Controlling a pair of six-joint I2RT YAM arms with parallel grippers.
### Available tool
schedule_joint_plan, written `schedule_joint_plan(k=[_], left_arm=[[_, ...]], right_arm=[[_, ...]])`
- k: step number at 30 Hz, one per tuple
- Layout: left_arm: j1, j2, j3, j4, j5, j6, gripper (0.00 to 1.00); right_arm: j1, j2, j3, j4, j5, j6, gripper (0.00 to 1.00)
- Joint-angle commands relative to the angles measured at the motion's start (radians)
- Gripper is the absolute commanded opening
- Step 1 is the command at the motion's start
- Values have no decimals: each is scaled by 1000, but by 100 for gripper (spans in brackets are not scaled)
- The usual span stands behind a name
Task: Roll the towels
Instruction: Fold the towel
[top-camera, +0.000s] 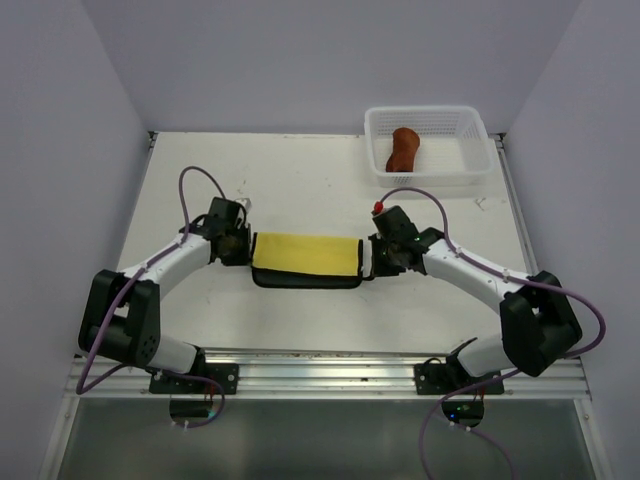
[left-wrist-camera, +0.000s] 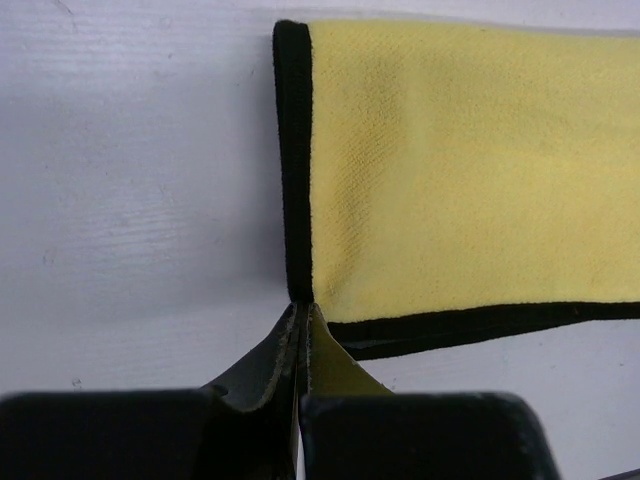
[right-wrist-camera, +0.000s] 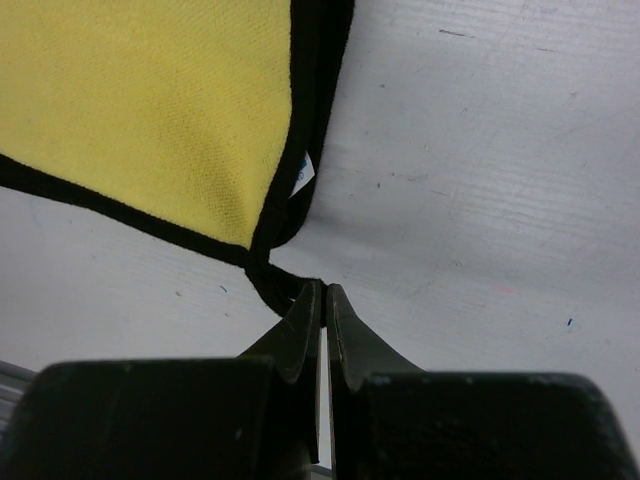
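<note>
My left tool (left-wrist-camera: 300, 315) is pinched fully together, with a fold of yellow cloth and its dark edging caught between the fingers. It has the near left corner of the yellow towel (left-wrist-camera: 470, 170). My right tool (right-wrist-camera: 322, 295) is pinched just as tightly on the dark edging at the opposite near corner. A small white label (right-wrist-camera: 303, 175) shows at the hem just beyond the fingertips.

From above, the left tool (top-camera: 240, 245) and right tool (top-camera: 378, 255) face each other across the middle of the surface (top-camera: 300, 180). The yellow towel (top-camera: 305, 255) is drawn out between them as a long, narrow band. A second dark-edged layer peeks out along its near side, so I take it to be folded over once. I cannot tell whether it rests fully on the surface or is slightly lifted.

Further out, the rust-brown towel (top-camera: 403, 150) sits inside the white mesh basket (top-camera: 475, 140) at the far right corner. It is bunched into a compact bundle that looks rolled.

I judge the task about half done. The brown towel looks finished and put away. The yellow one is folded and gripped at both ends but not yet rolled.
</note>
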Motion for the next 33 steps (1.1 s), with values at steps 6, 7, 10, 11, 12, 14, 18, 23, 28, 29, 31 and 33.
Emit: schedule_joint_plan(k=[6, 7, 10, 11, 12, 14, 18, 23, 28, 29, 31, 33], left_arm=[[-23, -44, -63, 24, -1, -30, 0], [-27, -43, -63, 25, 1, -30, 0], [-40, -41, -63, 25, 1, -35, 0], [-43, -41, -63, 27, -1, -35, 0], [-44, -41, -63, 27, -2, -35, 0], [-46, -46, -65, 22, -10, -36, 0], [-47, -64, -63, 15, -21, -45, 0], [-47, -130, -43, -1, -39, -65, 0], [-47, -169, -34, -19, -56, -82, 0], [-47, -170, -33, -22, -58, -84, 0], [-47, -176, -37, -25, -58, -91, 0], [-47, -184, -49, -13, -58, -104, 0]], right_arm=[[6, 31, -26, 34, 37, 17, 0], [6, 32, -27, 34, 40, 17, 0], [4, 31, -30, 34, 54, 18, 0], [4, 29, -32, 34, 55, 18, 0], [6, 34, -32, 35, 57, 18, 0], [6, 34, -35, 37, 59, 18, 0], [6, 37, -38, 40, 69, 27, 0], [4, 31, -32, 32, 88, 35, 0], [4, 22, -27, 9, 109, 49, 0], [4, 19, -27, 9, 114, 52, 0], [4, 14, -30, 9, 114, 56, 0], [4, 11, -30, 9, 115, 61, 0]])
